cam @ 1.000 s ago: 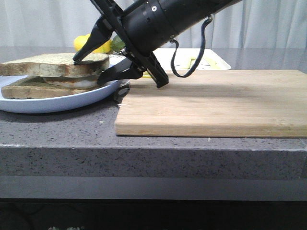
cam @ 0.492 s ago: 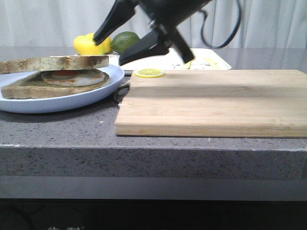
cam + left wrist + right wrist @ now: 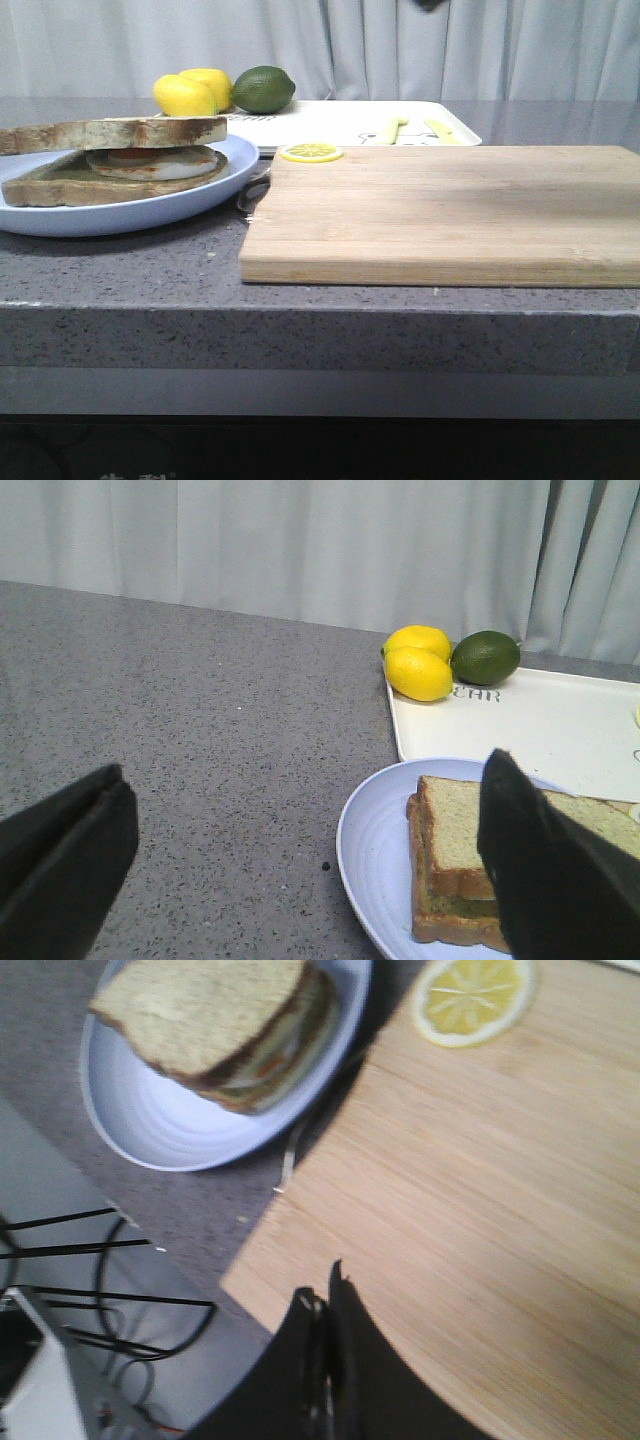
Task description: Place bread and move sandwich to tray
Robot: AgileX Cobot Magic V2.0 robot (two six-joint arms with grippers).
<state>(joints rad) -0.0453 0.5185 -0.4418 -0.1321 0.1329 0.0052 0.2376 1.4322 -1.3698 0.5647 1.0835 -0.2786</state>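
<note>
The sandwich point(image 3: 115, 158) lies on a light blue plate point(image 3: 150, 212) at the left. Its plain top bread slice point(image 3: 120, 131) rests on the fried egg point(image 3: 155, 160) and the lower slice. The white tray point(image 3: 350, 122) lies behind the plate and the board. In the left wrist view my left gripper point(image 3: 300, 870) is open and empty, over the counter beside the plate point(image 3: 380, 850) and sandwich point(image 3: 465, 845). In the right wrist view my right gripper point(image 3: 325, 1300) is shut and empty, high over the cutting board point(image 3: 480, 1210); the sandwich point(image 3: 220, 1020) is apart from it. Only the tip of my right gripper shows in the front view, at the top edge.
A wooden cutting board point(image 3: 450, 210) fills the middle and right, with a lemon slice point(image 3: 310, 153) on its far left corner. Two lemons point(image 3: 190, 92) and a lime point(image 3: 263, 88) sit by the tray. A thin metal utensil point(image 3: 255, 190) lies between plate and board.
My right gripper let go of the top bread slice, rose up and right almost out of the front view, and shut. The slice stays on the egg.
</note>
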